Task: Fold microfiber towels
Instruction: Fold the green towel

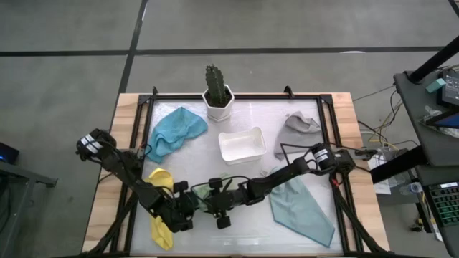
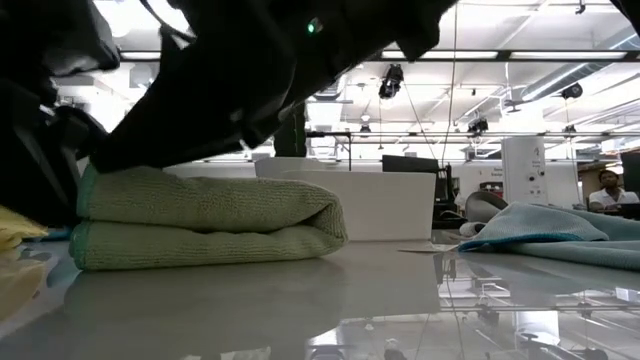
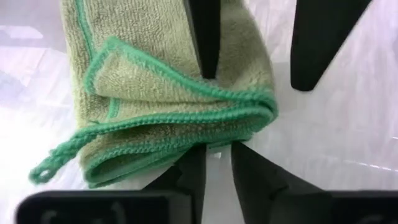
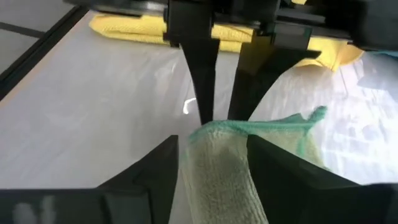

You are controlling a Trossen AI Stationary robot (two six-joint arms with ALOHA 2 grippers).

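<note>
The olive green towel [image 1: 204, 191] lies folded in several layers on the table near its front edge, seen side-on in the low view [image 2: 200, 220]. My left gripper [image 3: 217, 149] comes from the left, open by a narrow gap, its tips at the towel's hemmed edge. My right gripper [image 4: 213, 143] comes from the right, open wide, with the towel's folded end [image 4: 217, 168] between its fingers. The yellow towel [image 1: 159, 211] lies beside the left arm. The bright blue towel [image 1: 176, 132], grey towel [image 1: 297, 127] and pale teal towel [image 1: 301, 208] lie loose on the table. My left gripper has its fingertips [image 3: 198, 152] right at the green towel's hemmed edge [image 3: 186, 140]; bare table shows in the gap, and I cannot tell whether they touch it. My right gripper stands with one finger [image 4: 165, 168] on each side of the folded end; whether they touch it I cannot tell.
A white tray [image 1: 242, 143] stands at the table's middle. A cactus in a white pot [image 1: 217, 97] is at the far edge. A black frame [image 1: 140, 129] runs around the table top. Both arms crowd the near part.
</note>
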